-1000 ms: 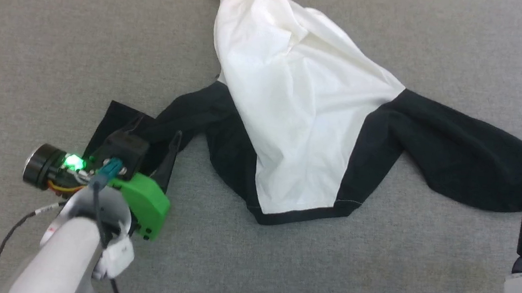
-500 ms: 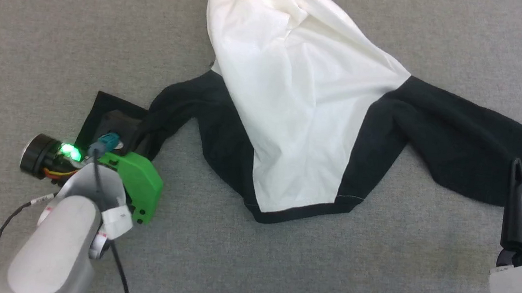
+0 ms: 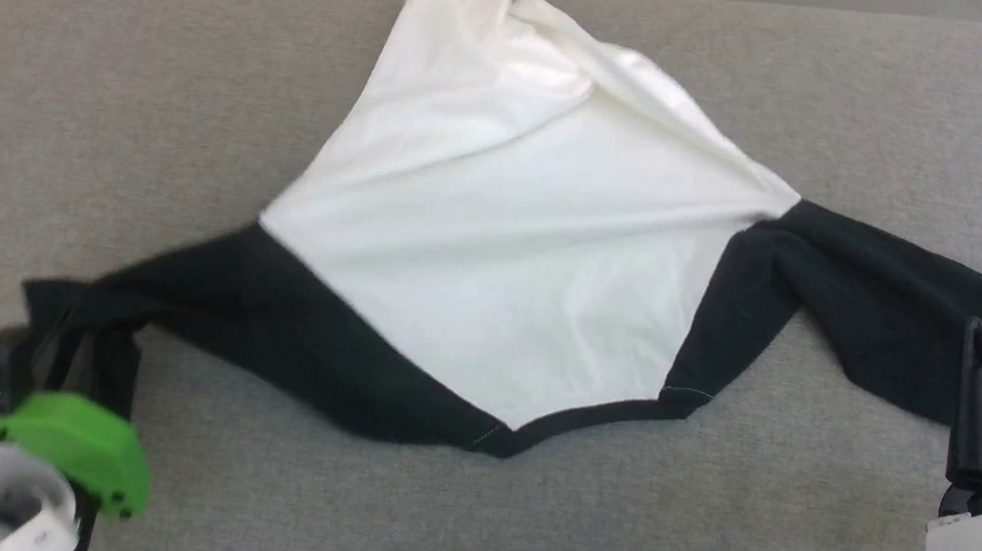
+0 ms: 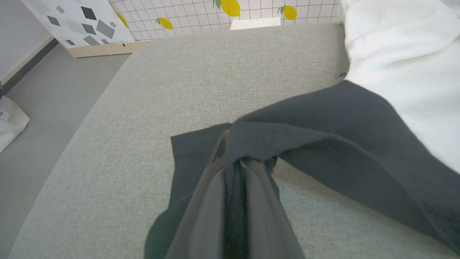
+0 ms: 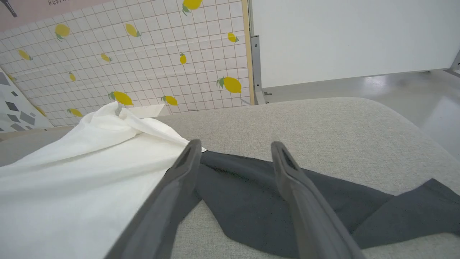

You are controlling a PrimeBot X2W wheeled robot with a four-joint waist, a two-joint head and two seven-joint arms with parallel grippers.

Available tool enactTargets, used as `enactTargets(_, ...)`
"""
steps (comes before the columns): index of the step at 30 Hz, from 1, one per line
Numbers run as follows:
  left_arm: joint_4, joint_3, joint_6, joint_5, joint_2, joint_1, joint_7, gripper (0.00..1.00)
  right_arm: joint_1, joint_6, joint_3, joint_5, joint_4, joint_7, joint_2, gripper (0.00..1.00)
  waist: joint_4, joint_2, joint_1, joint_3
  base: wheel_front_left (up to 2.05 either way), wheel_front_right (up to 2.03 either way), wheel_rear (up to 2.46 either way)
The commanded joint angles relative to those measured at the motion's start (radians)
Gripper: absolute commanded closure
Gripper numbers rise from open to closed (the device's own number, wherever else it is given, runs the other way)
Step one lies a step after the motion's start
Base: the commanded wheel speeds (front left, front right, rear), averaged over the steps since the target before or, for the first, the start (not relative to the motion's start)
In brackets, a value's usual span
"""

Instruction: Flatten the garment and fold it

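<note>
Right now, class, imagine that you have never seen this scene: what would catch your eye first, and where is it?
The shirt, white with black sleeves, lies stretched across the middle of a grey cushion. At lower left the left gripper is shut on the end of one sleeve, beside a bright green wrist part. At right the right gripper stands open over the other sleeve.

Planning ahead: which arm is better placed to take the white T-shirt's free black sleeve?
Right. The right gripper, jaws open, hovers over the free black sleeve; the left gripper is shut on the other sleeve.
</note>
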Motion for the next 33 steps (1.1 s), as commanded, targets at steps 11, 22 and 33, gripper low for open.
enactTargets(11,0.061,-0.012,-0.022,-0.056,-0.067,0.026,-0.135,0.0,-0.003,-0.002,0.005,-0.011,-0.012,0.034,0.001,0.0,0.03,0.0,0.0,0.0,0.0,0.0,0.0)
enactTargets(22,-0.108,-0.2,-0.151,0.029,-0.036,-0.008,-0.156,0.0,0.003,-0.002,0.012,-0.001,-0.007,0.032,0.001,0.0,0.015,0.0,0.0,-0.008,0.0,0.0,0.0)
enactTargets(33,0.014,-0.401,-0.252,0.107,-0.018,-0.011,-0.038,0.0,-0.004,-0.002,0.014,0.003,-0.003,0.022,0.001,0.0,0.001,0.0,0.0,0.023,0.0,0.0,0.0)
